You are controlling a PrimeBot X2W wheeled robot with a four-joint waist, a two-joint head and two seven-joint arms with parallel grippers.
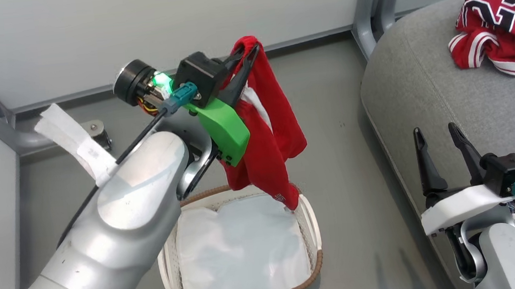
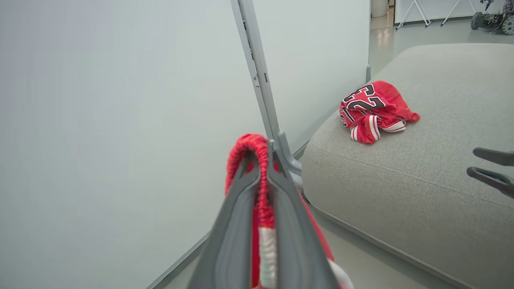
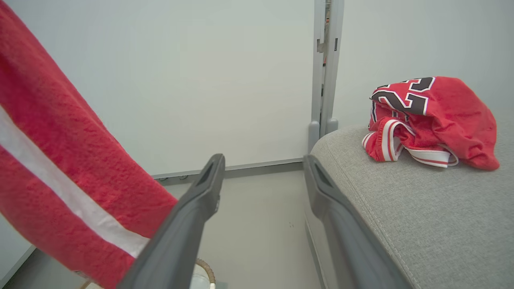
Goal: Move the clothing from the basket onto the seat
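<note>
My left gripper (image 1: 251,50) is shut on a red garment with a white stripe (image 1: 268,134), which hangs well above the basket (image 1: 311,233); its lowest corner dangles over the basket's far right rim. In the left wrist view the gathered red waistband (image 2: 257,168) is pinched between my fingers. The cream basket with its brown rim holds just the white liner (image 1: 239,250). The red jersey with the black "23" (image 1: 503,21) lies crumpled on the grey seat (image 1: 427,90), far right. My right gripper (image 1: 441,134) stands open over the seat's front edge, holding nothing.
A grey partition wall runs along the back, with metal post feet (image 1: 374,6) beside the seat's corner and another foot (image 1: 15,134) at the left. A white paper tag (image 1: 75,143) is on my left arm. Grey floor lies between basket and seat.
</note>
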